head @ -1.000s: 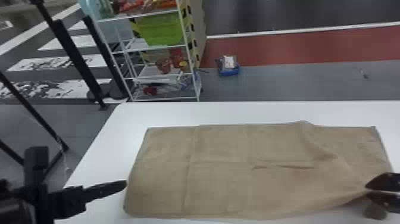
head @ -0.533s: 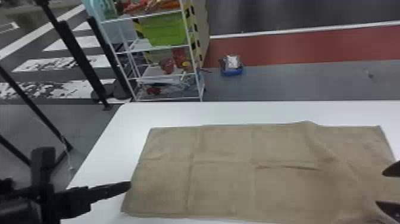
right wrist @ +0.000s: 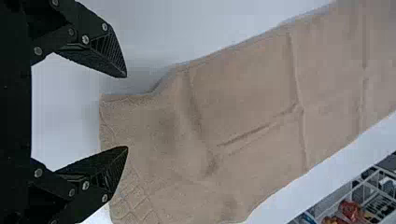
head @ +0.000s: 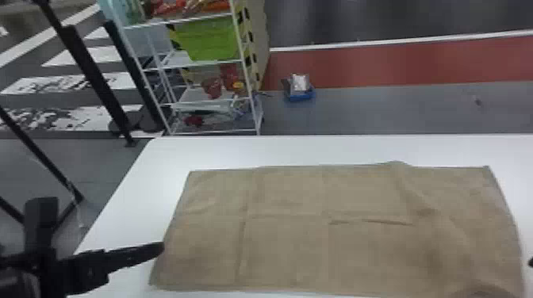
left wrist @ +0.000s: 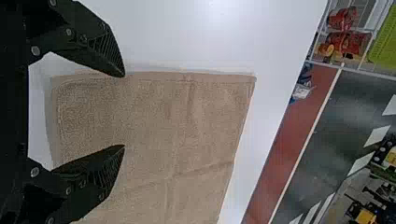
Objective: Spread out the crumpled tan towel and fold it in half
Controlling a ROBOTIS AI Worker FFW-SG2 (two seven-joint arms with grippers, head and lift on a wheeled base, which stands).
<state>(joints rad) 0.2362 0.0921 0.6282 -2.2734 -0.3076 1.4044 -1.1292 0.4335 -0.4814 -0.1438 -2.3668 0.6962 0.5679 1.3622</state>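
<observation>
Head view: white table (head: 277, 150), white wire rack (head: 178, 21) beyond its far left corner. Rack holds a green bin (head: 210, 39), red and orange stuff above it, red items (head: 212, 87) plus a small yellow piece (head: 238, 85) below. Black-and-yellow striped panel (head: 250, 43) at the rack's right side. On the floor just right of the rack: blue item (head: 299, 96), white packet (head: 300, 82) on top. Red floor band (head: 396, 65) behind, white line (head: 396, 41) along its far edge. Black poles (head: 89, 75) at left, white floor stripes (head: 83, 55) behind them
</observation>
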